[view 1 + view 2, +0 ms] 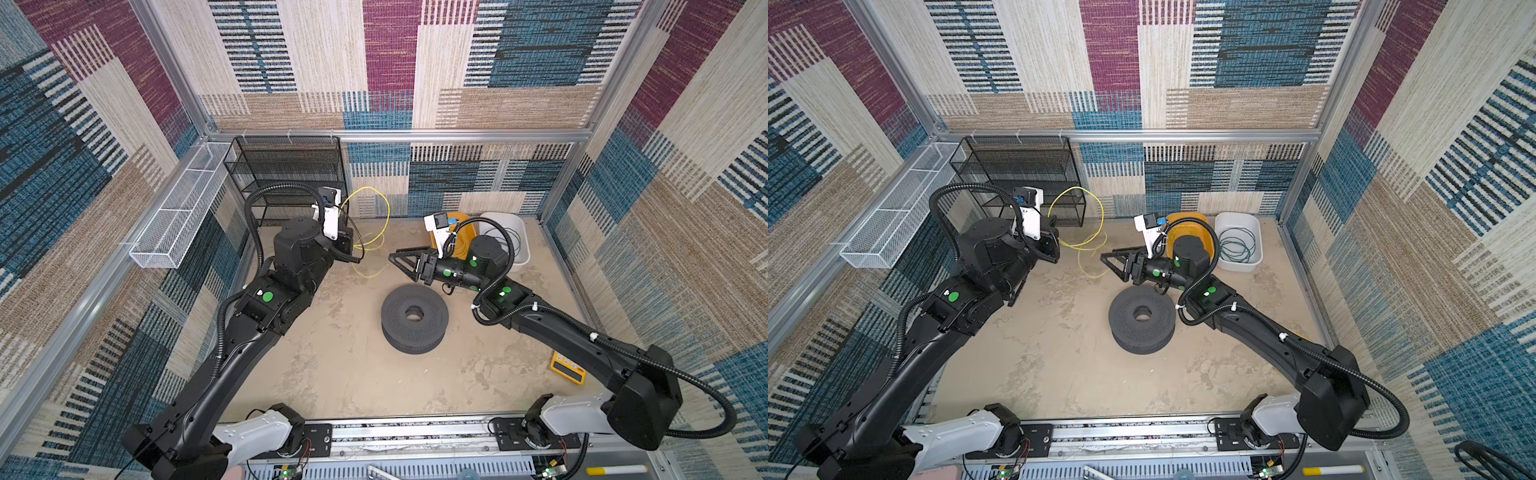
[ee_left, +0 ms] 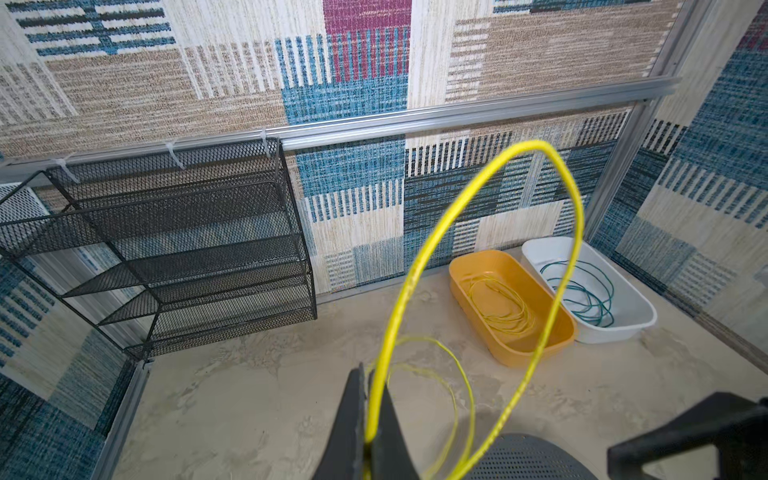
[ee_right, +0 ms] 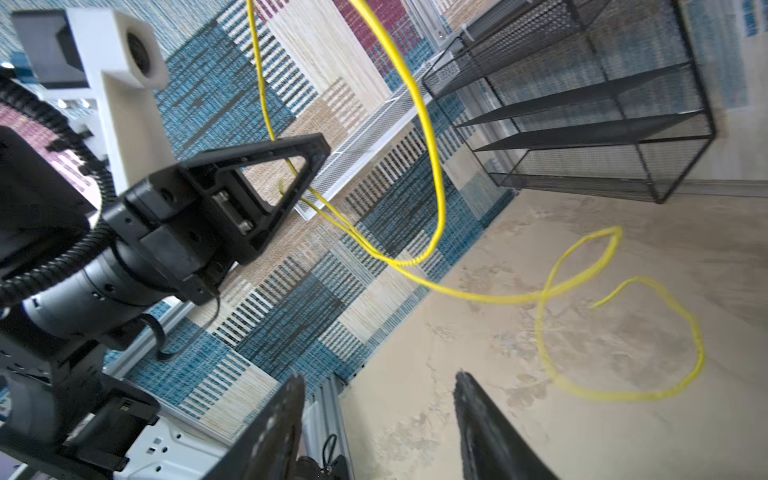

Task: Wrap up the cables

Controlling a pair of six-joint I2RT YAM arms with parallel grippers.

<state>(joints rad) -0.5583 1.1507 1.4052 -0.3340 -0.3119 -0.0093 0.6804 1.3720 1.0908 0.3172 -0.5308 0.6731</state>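
Ahead of the right claw (image 3: 379,377), spread and empty, loose coils of the yellow cable (image 3: 701,353) lie on the counter (image 3: 582,436), rising to the left claw (image 2: 371,384), clamped shut on it.

Black wire-mesh metal rack (image 2: 208,199): matt, fine grid.
Silver aluminium rail (image 2: 457,116) above the rack: brushed, dull sheen.
Woven patchwork wall cloth (image 1: 316,50) behind the rack: rough, carpet-like.
Orange oblong plastic tub (image 2: 473,274), nearer the rack: smooth, satin.
White oblong plastic tub (image 2: 615,332), farther from the rack: glossy.
Thin bright yellow cable (image 2: 532,144) and thin teal-green cable (image 2: 598,321): plastic-looking jackets.
Black perforated round spool (image 1: 432,328): matt.
Beige mottled tabletop (image 1: 332,365): matt, stone-like.
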